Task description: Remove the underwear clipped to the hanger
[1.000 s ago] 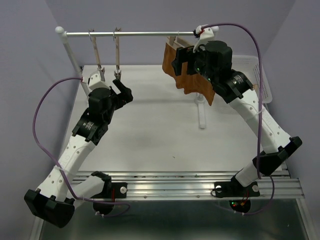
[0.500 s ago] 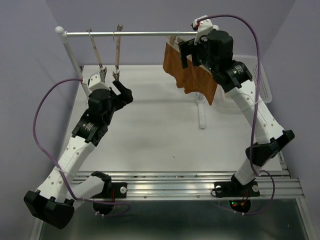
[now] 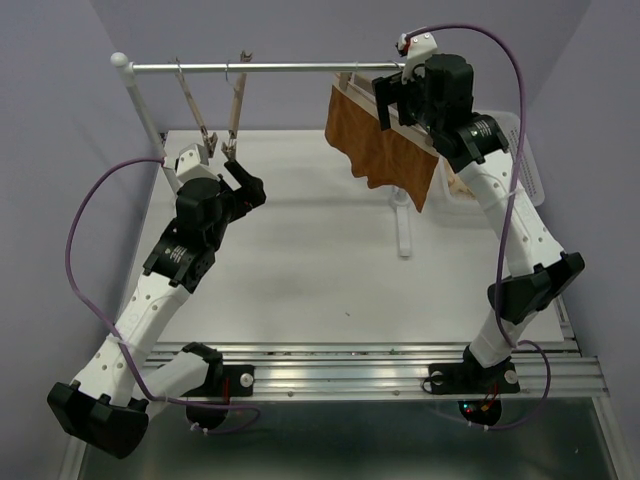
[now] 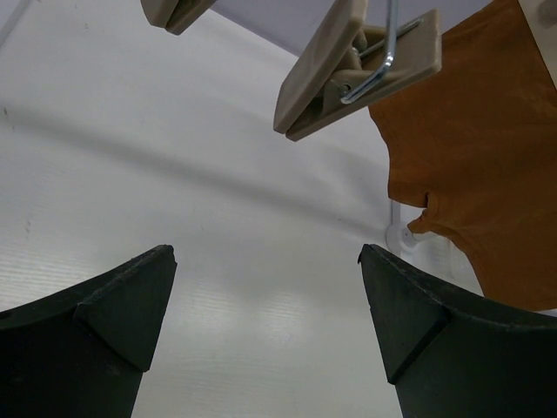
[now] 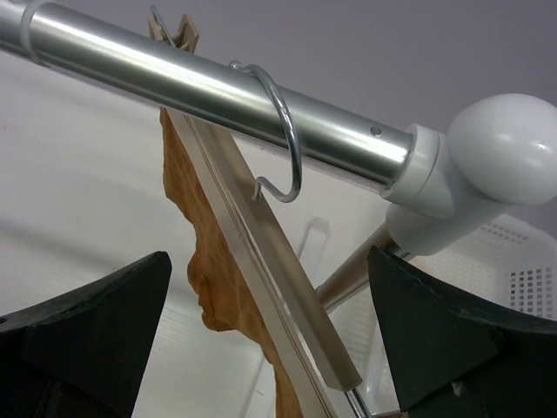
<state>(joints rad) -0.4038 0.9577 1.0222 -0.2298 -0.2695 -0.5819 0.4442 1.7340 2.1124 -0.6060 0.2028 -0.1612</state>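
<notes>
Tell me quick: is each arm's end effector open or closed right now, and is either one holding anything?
Left end effector: open, holding nothing.
Right end effector: open, holding nothing, up by the hanger.

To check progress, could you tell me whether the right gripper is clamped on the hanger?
No, the fingers of the right gripper stand wide apart, with the hanger between them, touching neither.

Two beige clips (image 3: 236,110) hang from a metal rail (image 3: 280,68) above a white table (image 3: 300,260)
</notes>
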